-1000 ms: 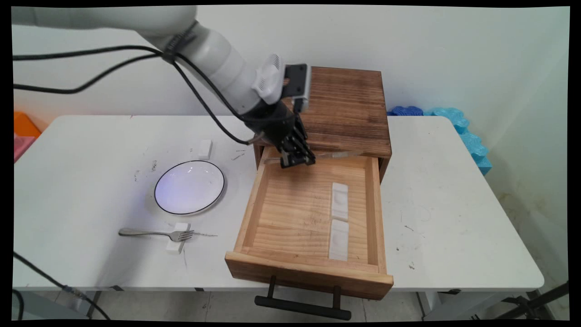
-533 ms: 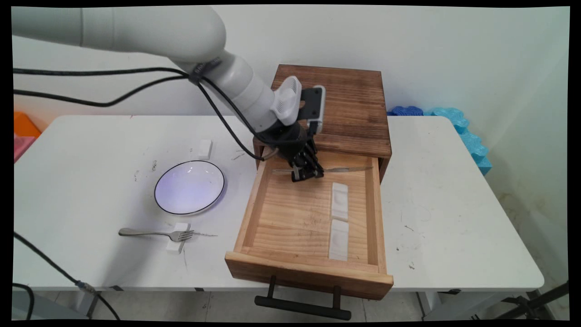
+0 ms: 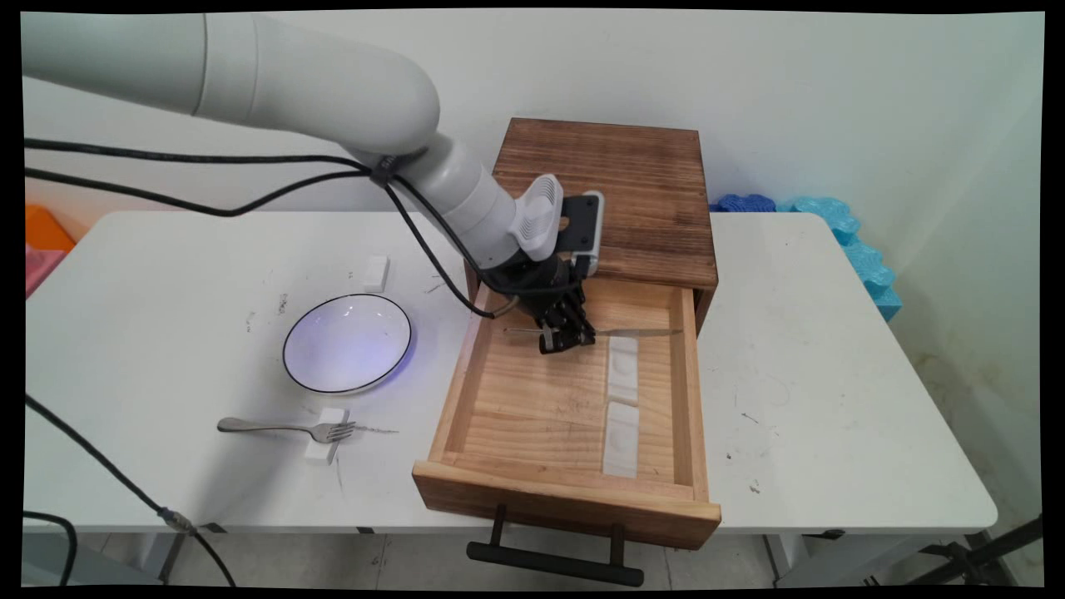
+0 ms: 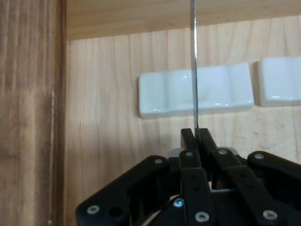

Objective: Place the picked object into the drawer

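Hand view: gripper (image 4: 197, 137) fingers clamped tight on knife (image 4: 194, 66) off-centre, over drawer (image 3: 466, 374) rest (image 4: 195, 89). Thin, stiff, slippery steel, probably light.

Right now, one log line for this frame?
gripper: shut on knife | knife: level, above open drawer | below blade: white rest, second rest beside it | table: plate, fork

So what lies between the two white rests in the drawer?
Nothing: the far rest and near rest lie end to end, only a thin gap of drawer floor between, in main view.
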{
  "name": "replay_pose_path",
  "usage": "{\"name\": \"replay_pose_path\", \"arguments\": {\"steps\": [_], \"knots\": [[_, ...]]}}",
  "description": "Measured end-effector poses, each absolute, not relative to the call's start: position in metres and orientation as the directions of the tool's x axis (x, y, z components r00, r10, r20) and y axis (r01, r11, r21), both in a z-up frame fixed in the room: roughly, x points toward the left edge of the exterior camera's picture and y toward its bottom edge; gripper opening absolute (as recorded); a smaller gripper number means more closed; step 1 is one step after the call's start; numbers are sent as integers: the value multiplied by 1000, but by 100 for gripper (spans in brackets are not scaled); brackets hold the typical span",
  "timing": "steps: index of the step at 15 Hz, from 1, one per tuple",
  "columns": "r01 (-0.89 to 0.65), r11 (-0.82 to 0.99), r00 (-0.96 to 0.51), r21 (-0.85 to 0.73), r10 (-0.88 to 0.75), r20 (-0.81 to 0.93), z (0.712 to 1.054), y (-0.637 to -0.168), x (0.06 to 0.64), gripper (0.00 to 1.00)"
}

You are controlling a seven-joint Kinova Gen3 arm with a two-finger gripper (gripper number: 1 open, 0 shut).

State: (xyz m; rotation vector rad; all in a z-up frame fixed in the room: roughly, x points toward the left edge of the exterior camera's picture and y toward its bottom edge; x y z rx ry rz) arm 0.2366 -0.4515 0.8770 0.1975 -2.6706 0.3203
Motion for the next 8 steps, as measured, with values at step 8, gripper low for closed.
{"name": "replay_pose_path", "arguments": {"steps": [8], "knots": [[-183,965,-898,-189,-86,431,855,-454,231,0]]}}
